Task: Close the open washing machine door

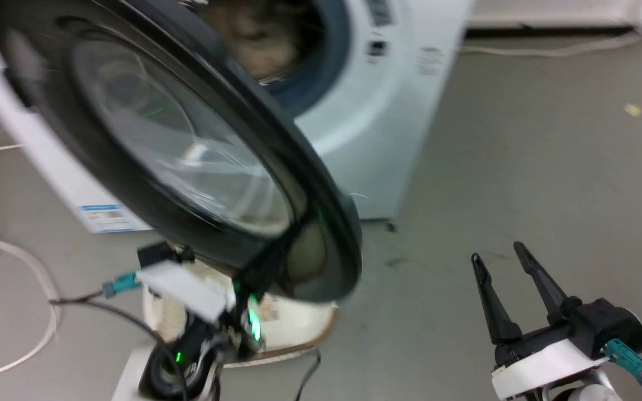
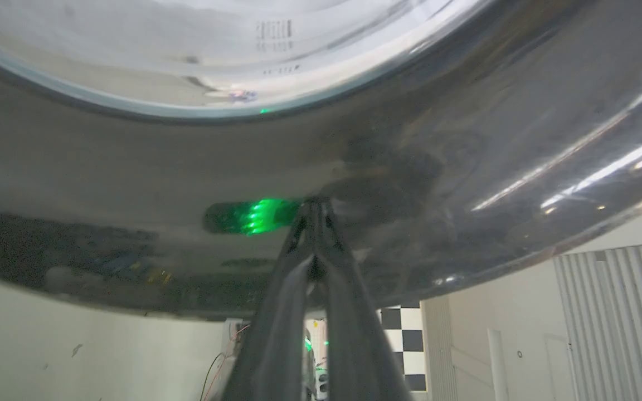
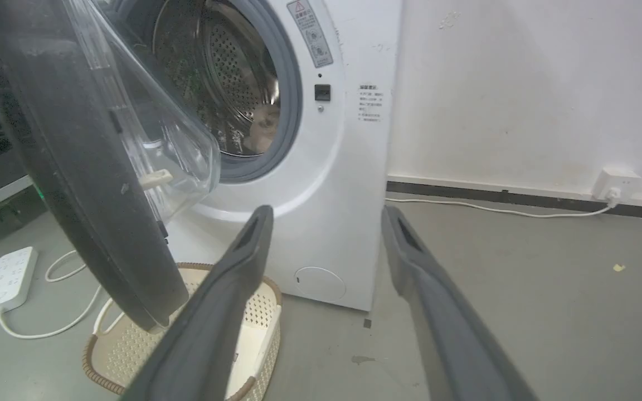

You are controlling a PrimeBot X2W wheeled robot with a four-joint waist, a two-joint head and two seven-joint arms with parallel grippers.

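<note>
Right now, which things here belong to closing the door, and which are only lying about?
Job: door; washer; left gripper, shut, tips against the door.
Lying about: basket; power strip; cable. The right gripper is open, apart from the door.

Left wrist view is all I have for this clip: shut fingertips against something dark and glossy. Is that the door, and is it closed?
Observer: It is the washing machine door. The head view shows it swung open, away from the washing machine.
Operator: Where on it is the left end effector?
Observer: The left end effector touches the outer face, low down near the door's free edge.
Operator: And the right one?
Observer: The right end effector is open, over the floor, apart from the door.
</note>
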